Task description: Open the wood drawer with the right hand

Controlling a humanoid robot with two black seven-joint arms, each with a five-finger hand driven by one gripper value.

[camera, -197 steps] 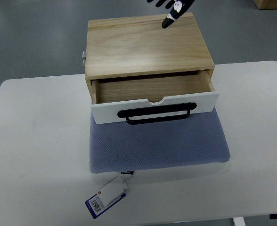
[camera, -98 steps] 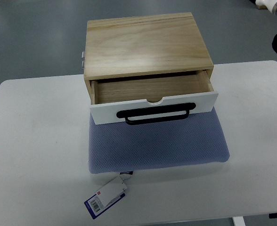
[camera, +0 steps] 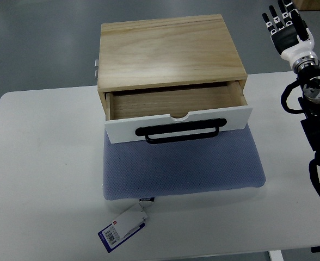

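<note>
- One light plywood box with a single wood drawer (camera: 176,106) stands at the far middle of the white worktop (camera: 40,163), its back end hanging over the worktop's far edge.
- Its drawer is pulled partway out toward the near side; the bare wooden inside shows and nothing lies in it.
- On the drawer's white front panel (camera: 122,130) sits a long black bar handle (camera: 180,131), lying level, with a shallow notch cut in the panel's top edge just above it.
- Under the box's front and reaching toward the near edge lies a blue-grey textured cushion pad (camera: 182,168); the drawer front overhangs its far edge.
- From the pad's near left corner hangs a white and blue tag (camera: 123,228) with a barcode, flat on the worktop; its print is too small to read, and no brand can be made out anywhere.
- A small metal hinge or catch (camera: 96,69) shows on the box's left side.
- At the far right, the robot's right hand (camera: 286,28) is raised off to the side of the box, well apart from the handle, fingers straight, spread and holding nothing.
- Its black forearm with looped cables (camera: 318,114) runs down along the right edge above the worktop.
</note>
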